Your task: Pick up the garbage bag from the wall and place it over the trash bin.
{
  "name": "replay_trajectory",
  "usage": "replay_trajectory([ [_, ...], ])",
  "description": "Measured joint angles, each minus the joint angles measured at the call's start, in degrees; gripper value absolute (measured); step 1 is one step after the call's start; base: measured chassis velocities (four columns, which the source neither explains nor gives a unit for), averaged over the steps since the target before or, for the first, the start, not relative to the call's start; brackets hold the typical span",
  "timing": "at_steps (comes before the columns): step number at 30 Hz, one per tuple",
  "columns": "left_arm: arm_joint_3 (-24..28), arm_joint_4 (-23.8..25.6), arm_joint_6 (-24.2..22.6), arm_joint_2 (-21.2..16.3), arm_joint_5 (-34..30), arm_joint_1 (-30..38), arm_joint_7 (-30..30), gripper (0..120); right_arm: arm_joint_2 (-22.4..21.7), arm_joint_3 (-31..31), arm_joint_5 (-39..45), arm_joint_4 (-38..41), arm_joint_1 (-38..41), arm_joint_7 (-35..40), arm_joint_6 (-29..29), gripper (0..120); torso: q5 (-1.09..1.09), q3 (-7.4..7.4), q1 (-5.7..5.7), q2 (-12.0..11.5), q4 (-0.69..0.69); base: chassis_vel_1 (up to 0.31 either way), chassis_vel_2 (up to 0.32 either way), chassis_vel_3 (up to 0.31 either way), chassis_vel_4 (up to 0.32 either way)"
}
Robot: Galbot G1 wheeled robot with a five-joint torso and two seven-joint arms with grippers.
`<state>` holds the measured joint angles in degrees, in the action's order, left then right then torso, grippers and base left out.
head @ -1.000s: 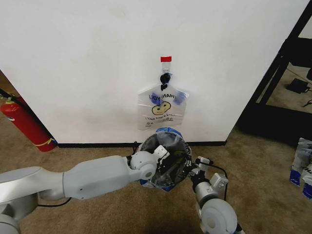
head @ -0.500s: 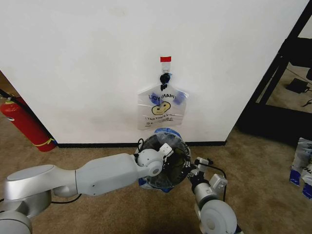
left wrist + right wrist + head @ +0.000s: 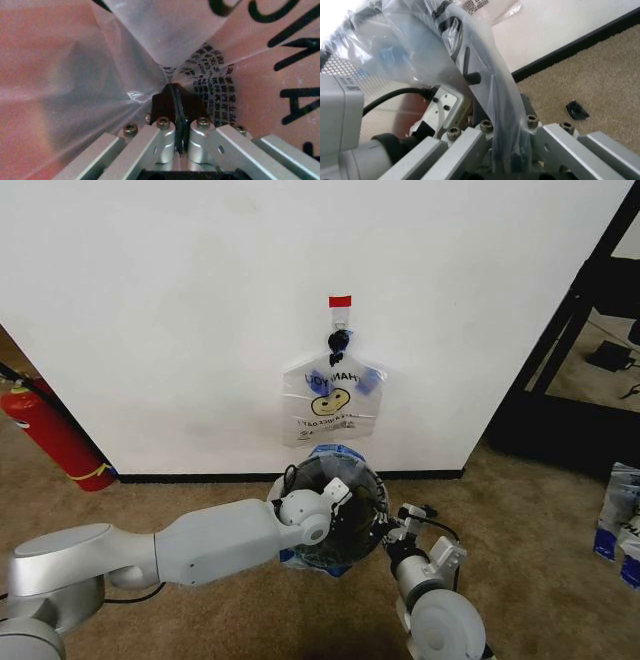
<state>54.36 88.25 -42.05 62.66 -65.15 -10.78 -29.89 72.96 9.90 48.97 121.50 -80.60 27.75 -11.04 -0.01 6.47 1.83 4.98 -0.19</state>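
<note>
Garbage bag [image 3: 335, 525] draped over the trash bin [image 3: 345, 455] below the wall [image 3: 200, 320], left gripper [image 3: 173, 98] pushing its film down inside, right gripper [image 3: 497, 112] clamping its near-right edge, bin mostly hidden.

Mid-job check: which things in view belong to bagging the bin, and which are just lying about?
In the job:
- garbage bag, draped over the bin, pinched by the right claw
- trash bin
- left claw, shut, pushing the bag down
- right claw, shut on the bag

Lying about:
- twin bag on the wall hook
- fire extinguisher
- black shelving
</note>
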Motion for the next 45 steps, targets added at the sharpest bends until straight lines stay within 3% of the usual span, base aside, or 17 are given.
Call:
replay_trajectory([
  [7,-1.0,4.9,-0.1,-3.6,-1.5,1.2,-0.2,0,-0.1,0.8,-0.5,-1.1,0.6,0.4,0.1,0,0.00,0.00,0.00,0.0,0.00,0.000,0.000,0.000,0.000],
  [11,-1.0,11.6,-0.1,-7.7,-2.6,2.6,-0.2,0,0.5,1.0,-1.3,-2.6,1.2,0.5,0.2,0,0.01,0.00,-0.01,0.0,0.04,0.000,0.000,0.000,0.000],
  [19,-1.8,20.5,-0.1,-10.3,-5.1,3.6,-0.1,0,1.9,1.9,-1.9,-4.2,1.7,1.1,0.3,0,0.00,0.00,-0.01,0.0,-0.01,0.000,0.000,0.000,0.000],
  [28,-11.9,26.7,2.9,-12.3,-7.1,0.8,1.7,0,3.6,3.3,-1.0,-4.7,1.7,1.6,0.3,0,0.00,0.00,-0.01,0.0,-0.01,0.000,0.000,0.000,0.000],
  [31,-17.5,30.0,7.2,-15.8,-3.8,-4.3,4.0,0,6.5,5.8,1.4,-4.2,0.9,2.9,-1.2,0,0.01,0.00,-0.01,0.0,0.00,0.000,0.000,0.000,0.000],
  [35,-27.1,34.0,10.3,-20.4,3.0,-17.5,6.5,0,9.6,8.8,7.1,-3.2,1.0,7.9,-7.2,0,-0.03,0.00,-0.01,0.0,0.04,0.000,0.000,0.000,0.000],
  [36,-27.1,34.0,10.3,-20.4,3.0,-17.5,6.5,0,9.6,8.8,7.1,-3.2,1.0,7.9,-7.2,0,-0.03,0.00,-0.01,0.0,0.04,0.000,0.000,0.000,0.000],
  [41,-42.0,35.9,12.8,-21.2,6.6,-34.0,6.9,1,10.7,10.3,11.0,-3.7,2.2,12.9,-12.6,0,-0.02,0.00,-0.01,0.0,0.00,0.000,0.000,0.000,0.000],
  [42,-45.4,35.7,14.0,-20.6,8.0,-37.5,7.0,4,10.5,10.1,11.2,-4.0,2.3,13.5,-13.5,0,0.01,-0.01,-0.01,0.0,0.00,0.000,0.000,0.000,0.000],
  [45,-49.2,35.0,15.6,-19.3,9.9,-41.9,7.2,13,9.9,9.7,11.3,-4.4,2.5,13.7,-14.1,0,-0.03,0.00,0.00,0.0,0.00,0.000,0.000,0.000,0.000],
])
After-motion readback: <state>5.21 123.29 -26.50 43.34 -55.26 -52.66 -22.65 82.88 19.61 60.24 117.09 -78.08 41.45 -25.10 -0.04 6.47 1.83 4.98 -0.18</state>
